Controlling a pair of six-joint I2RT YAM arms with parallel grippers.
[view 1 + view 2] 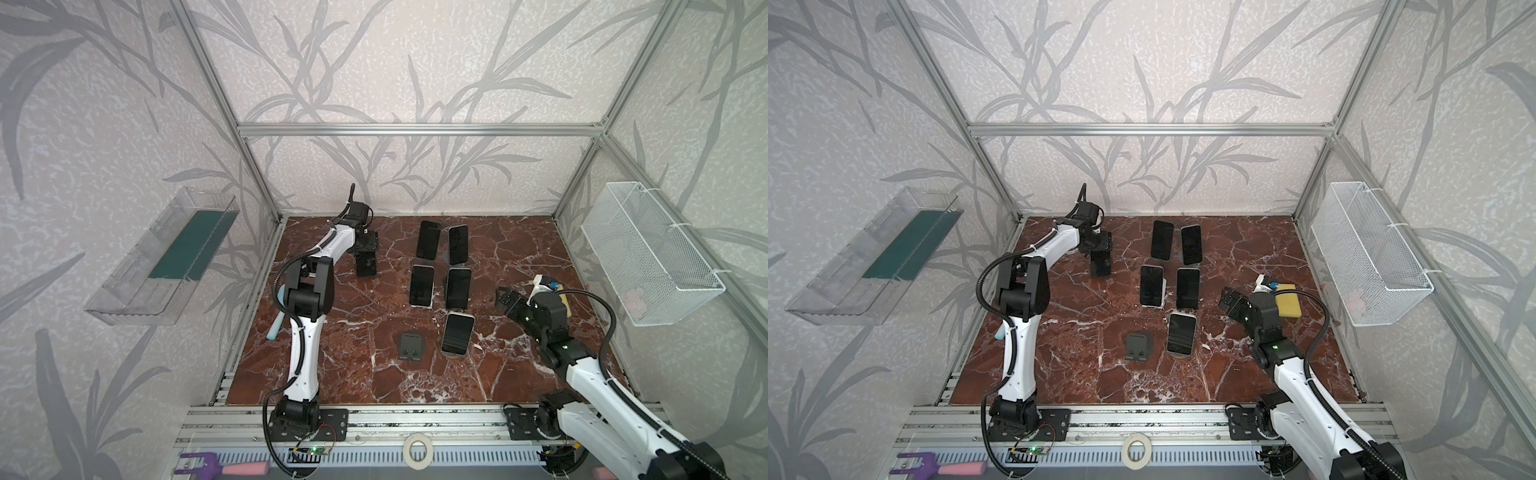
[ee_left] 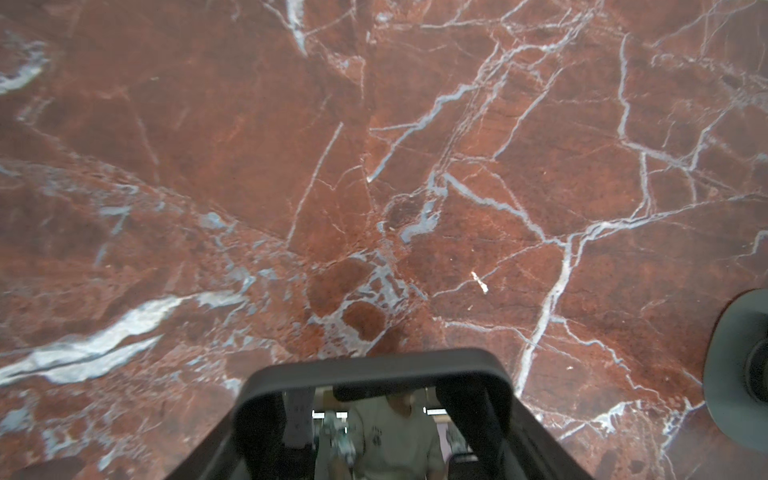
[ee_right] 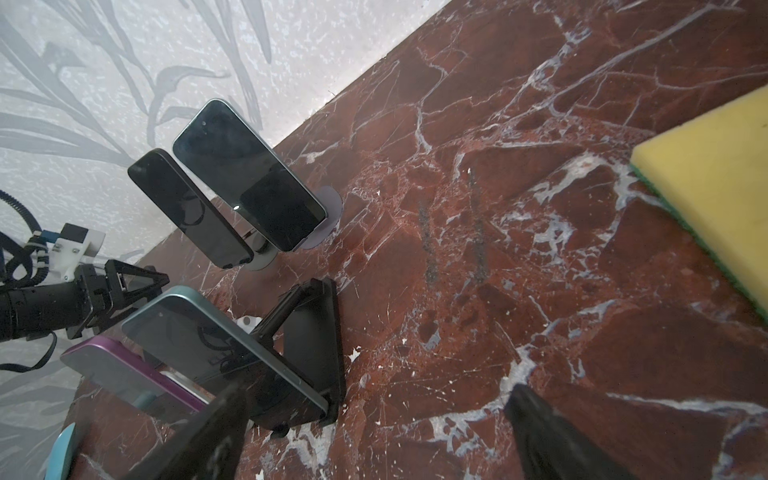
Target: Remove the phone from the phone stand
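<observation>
The red marble worktop (image 1: 374,374) fills the floor of the frame; the left arm (image 1: 305,332) reaches along its left edge toward the back-left corner; the right arm (image 1: 590,374) leans in from the front-right corner. A wire basket (image 1: 648,257) hangs on the right wall and a clear tray (image 1: 162,257) on the left wall.

In both top views five phones (image 1: 422,286) lean on stands of their own in two short rows; the rows run from the back edge toward the front, about the middle of the worktop.

The left fingers (image 1: 367,250) are clamped on the top end of a dark phone (image 1: 366,266); it hangs below them near the back-left corner, well apart from the rows. The left wrist view shows its rounded end over bare marble; I cannot tell whether it touches the worktop.

A grey stand (image 1: 411,344) carrying nothing sits toward the front edge, just beside the frontmost propped phone and well apart from the held one.

The right fingers (image 3: 216,436) stand wide apart, holding nothing, near the right side of the rows; a yellow sponge (image 1: 1287,305) lies near them toward the right edge; a roll of tape (image 1: 417,451) lies on the front rail.
</observation>
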